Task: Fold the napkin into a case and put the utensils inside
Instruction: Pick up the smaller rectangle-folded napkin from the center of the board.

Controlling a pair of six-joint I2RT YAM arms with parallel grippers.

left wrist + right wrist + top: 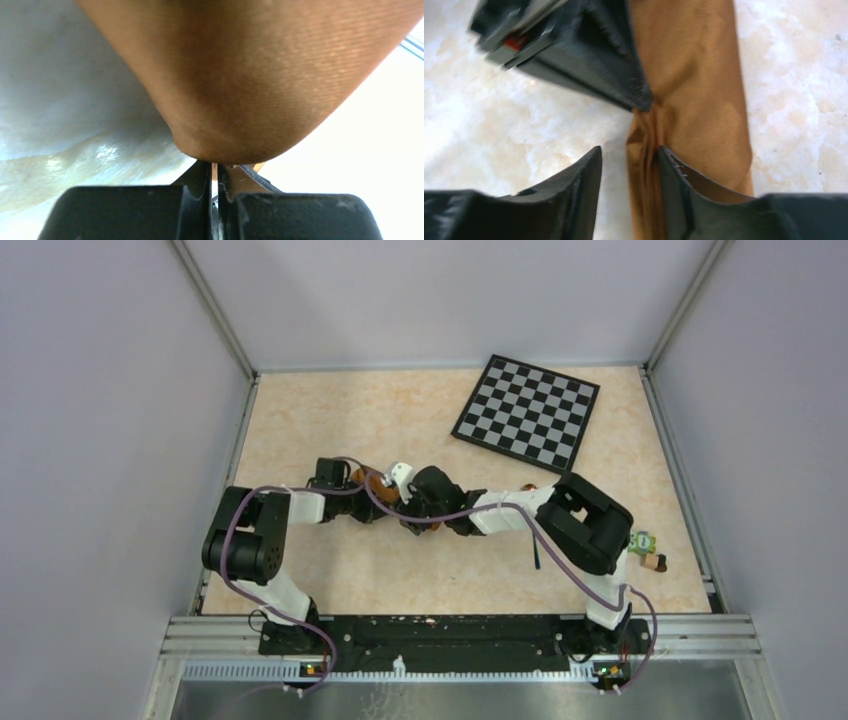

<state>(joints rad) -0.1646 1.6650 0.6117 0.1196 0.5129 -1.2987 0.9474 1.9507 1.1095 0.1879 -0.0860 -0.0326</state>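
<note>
Left wrist view showed the left gripper pinched tight on the rust-brown napkin at the middle of the table; the right gripper stood partly spread, its fingers flanking a raised fold of that cloth.

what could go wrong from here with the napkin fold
The left hand pinches only a small bunched bit of the napkin; it may slip out if pulled.
The right hand stands open around a narrow ridge of cloth close to the left hand's tips; closing could bump them or catch extra layers, spoiling the fold.
</note>
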